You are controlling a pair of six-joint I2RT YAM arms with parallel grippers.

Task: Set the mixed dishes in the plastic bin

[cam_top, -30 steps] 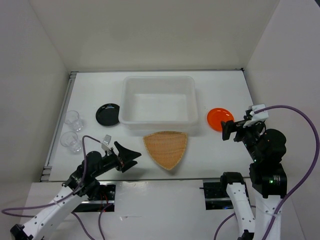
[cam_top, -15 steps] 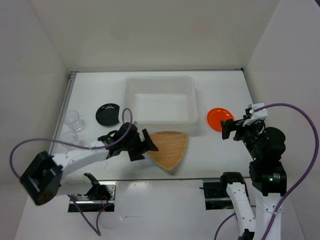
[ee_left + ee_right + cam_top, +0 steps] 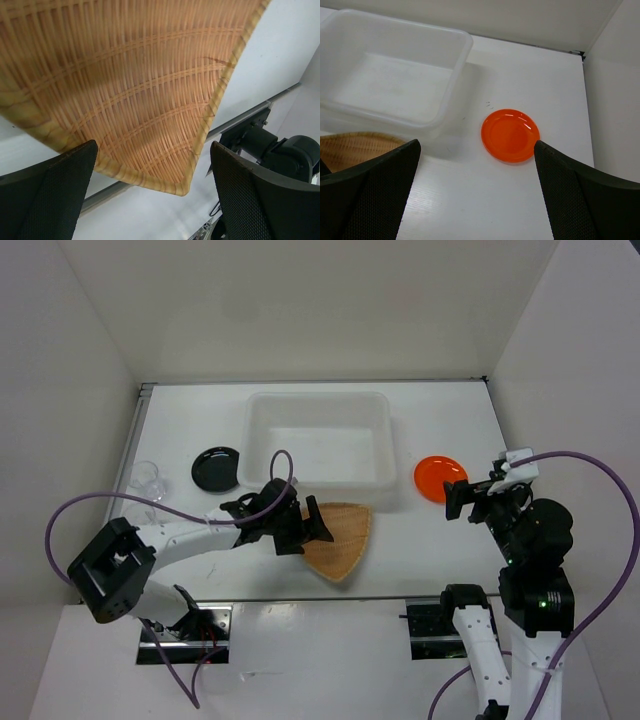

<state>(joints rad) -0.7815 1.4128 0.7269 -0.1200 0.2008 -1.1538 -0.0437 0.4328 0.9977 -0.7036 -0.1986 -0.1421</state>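
Basket tray [image 3: 140, 90], rim between left tool [image 3: 152, 150]

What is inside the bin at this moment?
Nothing: the bin shows a bare floor in the top and right wrist views. The basket, orange plate and black plate all lie outside it. The left arm's cable covers a sliver of its near-left corner.

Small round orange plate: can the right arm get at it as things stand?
Probably yes: the small round orange plate lies flat in the open just ahead of the open right hand, with nothing between them.
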